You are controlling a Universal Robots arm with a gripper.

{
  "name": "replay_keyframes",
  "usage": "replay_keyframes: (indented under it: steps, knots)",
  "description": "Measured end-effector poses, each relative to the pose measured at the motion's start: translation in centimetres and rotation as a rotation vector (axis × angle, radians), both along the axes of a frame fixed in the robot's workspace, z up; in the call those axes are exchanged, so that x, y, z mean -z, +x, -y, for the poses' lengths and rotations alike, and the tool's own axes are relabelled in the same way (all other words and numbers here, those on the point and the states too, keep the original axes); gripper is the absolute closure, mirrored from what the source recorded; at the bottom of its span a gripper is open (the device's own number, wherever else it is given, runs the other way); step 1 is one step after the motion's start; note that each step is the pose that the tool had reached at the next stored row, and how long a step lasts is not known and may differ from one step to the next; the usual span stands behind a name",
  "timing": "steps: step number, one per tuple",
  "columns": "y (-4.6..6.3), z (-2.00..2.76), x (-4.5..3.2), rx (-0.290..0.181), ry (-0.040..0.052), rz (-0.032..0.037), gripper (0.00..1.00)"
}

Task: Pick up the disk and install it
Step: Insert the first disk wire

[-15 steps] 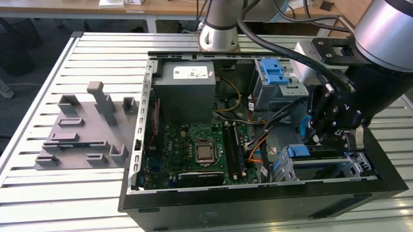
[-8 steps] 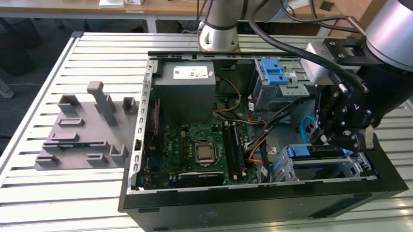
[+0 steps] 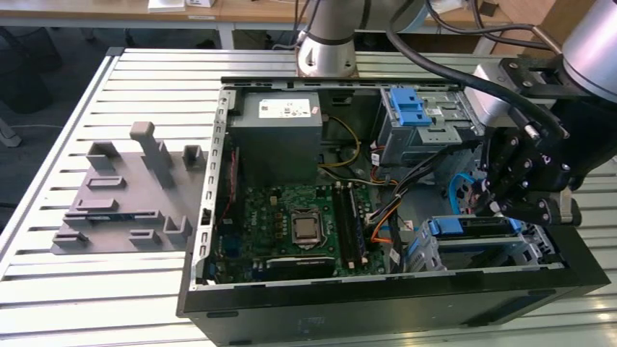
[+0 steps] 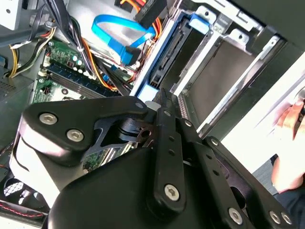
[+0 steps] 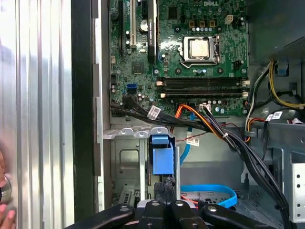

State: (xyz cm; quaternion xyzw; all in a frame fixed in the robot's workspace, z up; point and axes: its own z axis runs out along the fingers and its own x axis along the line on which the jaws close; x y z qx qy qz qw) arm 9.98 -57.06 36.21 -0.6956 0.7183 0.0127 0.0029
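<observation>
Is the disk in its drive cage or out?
In: the disk stands in the drive cage slot, blue carrier showing; fully seated, cannot tell.

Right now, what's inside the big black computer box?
Inside the black computer case sit a green circuit board, a grey power-supply box and the blue-railed silver disk in its metal cage. The black gripper hides part of that cage.

Bright even light; glare on slatted table (image 5: 38,95); case (image 3: 386,303) interior shadowed.
</observation>
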Motion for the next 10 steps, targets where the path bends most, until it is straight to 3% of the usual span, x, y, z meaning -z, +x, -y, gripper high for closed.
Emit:
replay_keyframes:
  steps: [10]
  knots:
    - [1.5,-0.01,0.01,0.0,-0.0001,0.0,0.89]
